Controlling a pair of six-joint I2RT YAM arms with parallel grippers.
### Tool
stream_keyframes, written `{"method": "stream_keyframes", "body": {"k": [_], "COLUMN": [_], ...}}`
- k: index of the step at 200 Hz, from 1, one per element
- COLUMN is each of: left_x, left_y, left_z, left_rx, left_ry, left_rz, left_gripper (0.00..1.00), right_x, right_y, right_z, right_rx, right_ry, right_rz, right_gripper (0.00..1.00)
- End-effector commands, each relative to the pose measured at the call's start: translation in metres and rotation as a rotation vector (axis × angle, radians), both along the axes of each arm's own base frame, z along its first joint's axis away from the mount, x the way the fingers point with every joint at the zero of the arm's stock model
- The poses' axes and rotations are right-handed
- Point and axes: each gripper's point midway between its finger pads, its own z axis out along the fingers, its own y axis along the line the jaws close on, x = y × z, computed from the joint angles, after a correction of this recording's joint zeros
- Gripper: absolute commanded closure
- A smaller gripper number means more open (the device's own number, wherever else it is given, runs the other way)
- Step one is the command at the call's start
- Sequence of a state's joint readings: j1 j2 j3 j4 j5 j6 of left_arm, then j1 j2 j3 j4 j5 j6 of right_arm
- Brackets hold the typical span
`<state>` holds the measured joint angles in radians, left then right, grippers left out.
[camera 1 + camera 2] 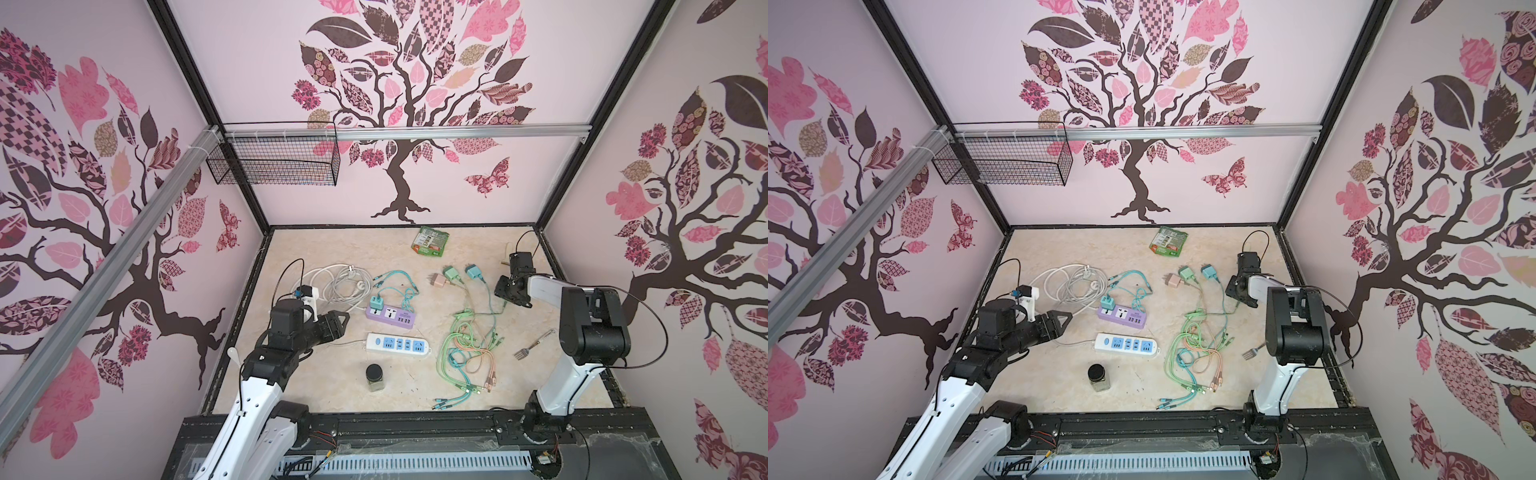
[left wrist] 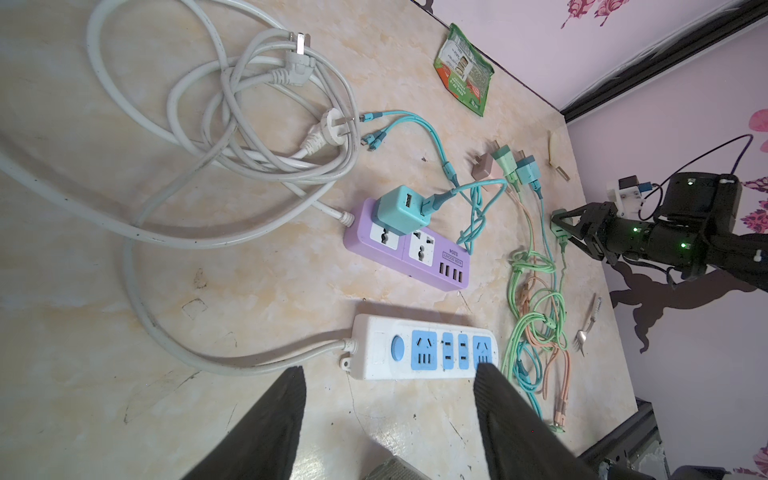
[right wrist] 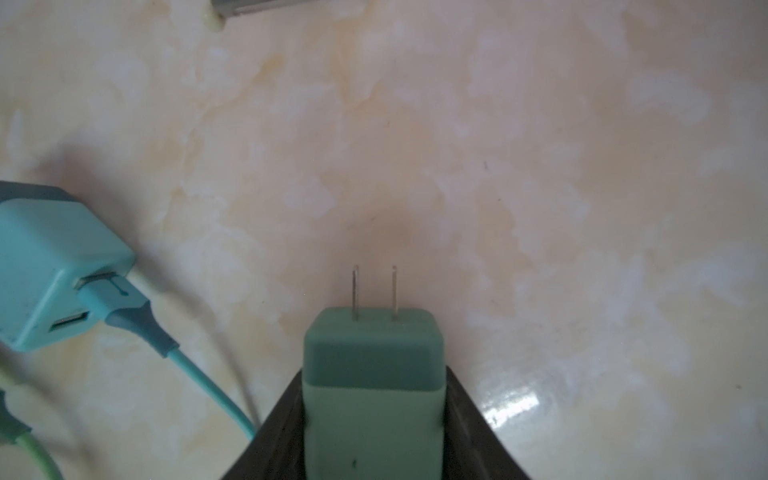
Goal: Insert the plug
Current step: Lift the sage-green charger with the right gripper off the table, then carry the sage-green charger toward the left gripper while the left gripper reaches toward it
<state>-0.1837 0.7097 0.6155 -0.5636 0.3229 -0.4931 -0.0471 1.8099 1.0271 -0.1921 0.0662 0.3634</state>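
Here, green plug (image 3: 372, 395) clamped in right tool (image 3: 375, 374) — prongs outward, left tool (image 2: 390, 370) agape.

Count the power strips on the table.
2. The purple power strip lies near the middle with a teal charger plugged in; the white power strip lies beside it, nearer the robot base. None appears hidden.

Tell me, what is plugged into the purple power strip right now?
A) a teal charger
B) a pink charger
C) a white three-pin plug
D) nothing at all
A: the left wrist view shows a teal USB charger seated in the end socket of the purple power strip; its other sockets are bare.
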Motion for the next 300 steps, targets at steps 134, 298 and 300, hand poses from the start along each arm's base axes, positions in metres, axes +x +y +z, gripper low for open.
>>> {"method": "stream_keyframes", "body": {"k": [134,298,300], "left_x": [0.009,0.008,0.007], "left_y": [-0.036,-0.104,-0.106], "left_z": [0.047,0.085,0.085], "left_rx": [-0.203,-0.406,-0.404], "left_ry": [-0.081,-0.079,-0.077], "left_rz": [-0.145,-0.446,-0.452], "left_gripper": [0.29,0.25,0.25], "right_x": [0.001,-0.105,-0.106], "right_y": [0.119,0.270,0.271], "right_z": [0.167,0.228,0.228], "right_rx": [-0.128,-0.175,-0.175], "right_ry": [-0.282,-0.462,-0.464], "right_rz": [0.507,1.218,1.225], "right_gripper": [0.68,0.64,0.64]}}
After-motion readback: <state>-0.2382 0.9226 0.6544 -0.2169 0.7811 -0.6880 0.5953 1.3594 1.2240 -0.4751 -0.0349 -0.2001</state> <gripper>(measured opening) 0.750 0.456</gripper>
